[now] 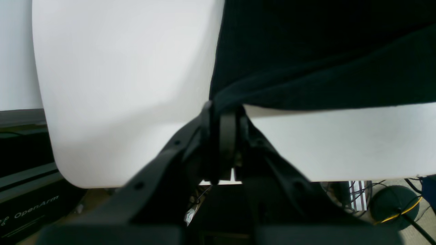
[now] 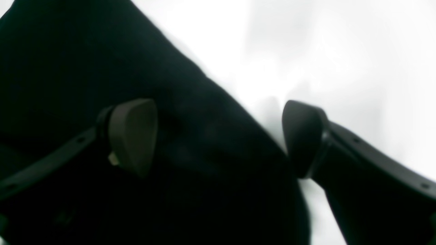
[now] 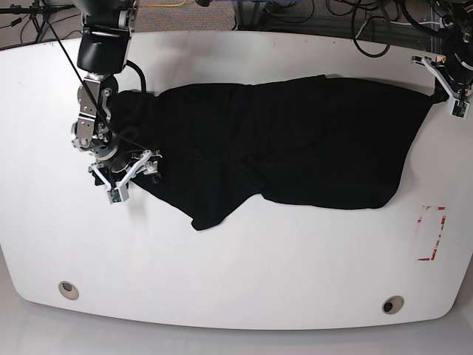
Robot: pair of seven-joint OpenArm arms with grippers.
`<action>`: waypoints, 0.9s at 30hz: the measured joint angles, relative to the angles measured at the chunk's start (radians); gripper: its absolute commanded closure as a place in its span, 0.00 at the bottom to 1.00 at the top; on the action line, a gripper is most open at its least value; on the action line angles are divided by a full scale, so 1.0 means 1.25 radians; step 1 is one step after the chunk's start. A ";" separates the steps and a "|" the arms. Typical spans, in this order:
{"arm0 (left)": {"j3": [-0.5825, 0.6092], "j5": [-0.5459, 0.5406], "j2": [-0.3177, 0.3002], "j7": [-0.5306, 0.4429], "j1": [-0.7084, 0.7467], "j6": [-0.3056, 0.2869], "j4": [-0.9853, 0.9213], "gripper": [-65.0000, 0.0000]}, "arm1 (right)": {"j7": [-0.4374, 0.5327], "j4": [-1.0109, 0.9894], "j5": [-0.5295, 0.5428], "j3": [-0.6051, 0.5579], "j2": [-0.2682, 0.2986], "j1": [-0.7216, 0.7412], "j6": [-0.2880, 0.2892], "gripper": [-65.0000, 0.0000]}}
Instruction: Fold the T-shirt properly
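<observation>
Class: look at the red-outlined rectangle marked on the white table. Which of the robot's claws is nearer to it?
Left. The left claw sits shut on the T-shirt corner, at the same end as the red rectangle. The right claw stands open at the table's opposite end.

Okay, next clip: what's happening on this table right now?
A two-armed robot is working on a black T-shirt that lies spread but rumpled across the white table, not yet folded. The left claw is shut on a corner of the fabric near the table's far edge, and the cloth looks drawn towards it. The right claw is open at the shirt's other end, one finger over the fabric and one over bare table, gripping nothing.
</observation>
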 measured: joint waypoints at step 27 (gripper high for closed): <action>0.051 0.072 -0.002 0.002 -0.042 -0.002 0.000 1.00 | 0.020 -0.003 0.004 -0.050 -0.027 0.002 -0.003 0.88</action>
